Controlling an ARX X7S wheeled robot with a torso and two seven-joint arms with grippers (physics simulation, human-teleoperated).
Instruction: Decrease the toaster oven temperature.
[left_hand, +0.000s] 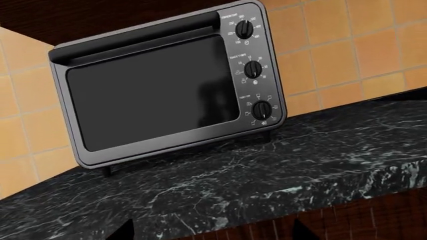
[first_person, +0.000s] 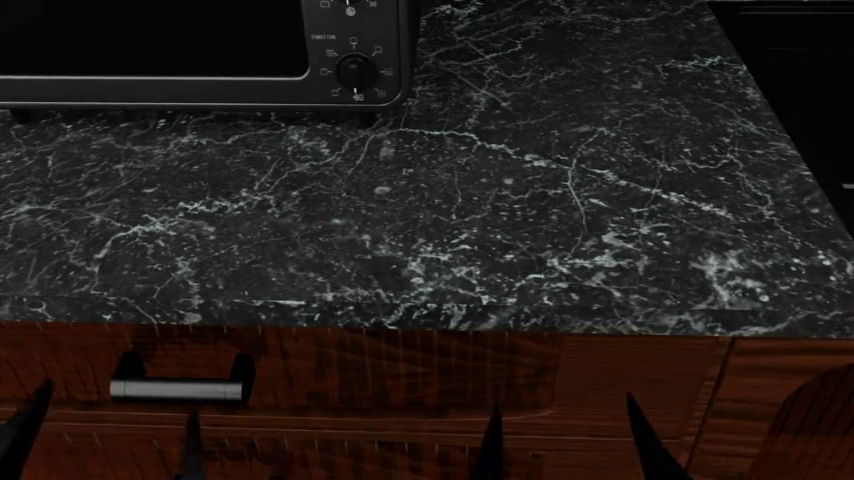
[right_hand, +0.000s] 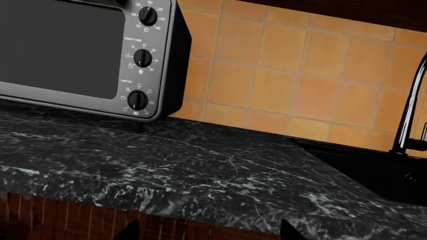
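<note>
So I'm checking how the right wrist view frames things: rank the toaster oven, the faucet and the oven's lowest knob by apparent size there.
1. toaster oven, though cropped by the frame.
2. faucet, also partly cropped.
3. lowest knob, clearly smallest.

The toaster oven (left_hand: 167, 90) carries a control panel (left_hand: 250, 67) with three round knobs. Small white print heads each knob, but it is too fine to read with confidence. White numerals ring the top knob (left_hand: 244, 29) and the middle knob (left_hand: 253, 69); individual figures are illegible. White pictogram icons surround the bottom knob (left_hand: 261, 109). No brand name is readable.
</note>
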